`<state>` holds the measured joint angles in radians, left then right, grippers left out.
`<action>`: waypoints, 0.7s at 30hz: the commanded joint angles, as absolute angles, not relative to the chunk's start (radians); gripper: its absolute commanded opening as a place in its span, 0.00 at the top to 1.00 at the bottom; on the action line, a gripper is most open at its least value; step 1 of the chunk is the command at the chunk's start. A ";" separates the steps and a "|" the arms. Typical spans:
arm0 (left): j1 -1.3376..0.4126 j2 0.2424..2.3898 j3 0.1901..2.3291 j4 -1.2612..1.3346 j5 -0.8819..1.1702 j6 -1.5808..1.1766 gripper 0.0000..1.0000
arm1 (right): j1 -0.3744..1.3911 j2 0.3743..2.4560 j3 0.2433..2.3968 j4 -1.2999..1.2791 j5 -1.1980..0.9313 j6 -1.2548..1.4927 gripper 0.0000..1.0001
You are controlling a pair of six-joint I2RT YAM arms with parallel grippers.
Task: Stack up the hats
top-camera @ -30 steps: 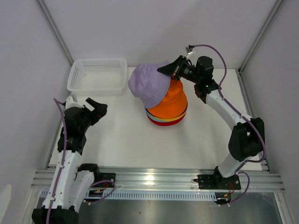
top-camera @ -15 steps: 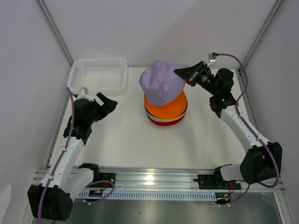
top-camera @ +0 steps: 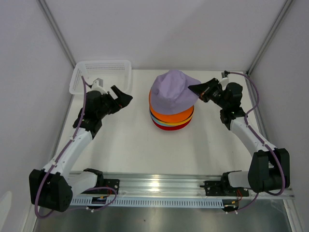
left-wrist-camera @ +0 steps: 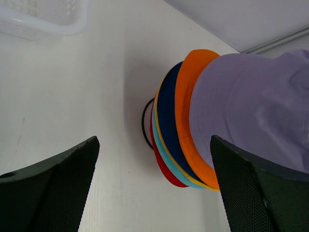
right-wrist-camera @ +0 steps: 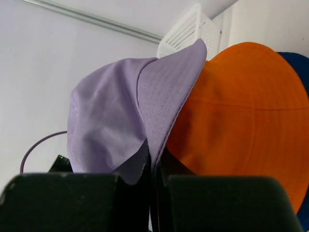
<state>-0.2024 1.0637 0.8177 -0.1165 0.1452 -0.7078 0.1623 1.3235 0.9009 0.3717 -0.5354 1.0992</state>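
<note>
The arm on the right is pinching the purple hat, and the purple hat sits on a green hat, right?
Not quite. The right end effector does pinch the purple hat, but directly under it is the orange hat, not a green one. The right wrist view shows it.

The top external view looks down steeply from above the near edge, taking in the whole white tabletop (top-camera: 130, 145). The left wrist view looks low across the tabletop at the nearby stack of soft fabric bucket hats (left-wrist-camera: 186, 121). The right wrist view sits almost against the lavender fabric bucket hat (right-wrist-camera: 106, 121) topping it. All three views share the stack.
</note>
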 commanded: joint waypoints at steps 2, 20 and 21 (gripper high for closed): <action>-0.232 1.173 0.911 0.035 0.235 -0.736 0.02 | 0.124 1.276 0.908 0.402 -0.563 1.052 0.91; -0.293 1.405 1.069 0.167 0.314 -0.813 0.07 | 0.095 1.252 0.890 0.209 -0.492 0.873 0.90; -0.301 1.410 1.081 0.161 0.307 -0.807 0.07 | 0.091 1.258 0.884 0.207 -0.485 0.868 0.92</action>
<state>-0.2813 1.3991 1.0199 0.1116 0.2848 -0.7895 0.1062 1.2556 0.8967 0.2264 -0.5236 0.9005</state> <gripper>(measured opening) 0.938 0.104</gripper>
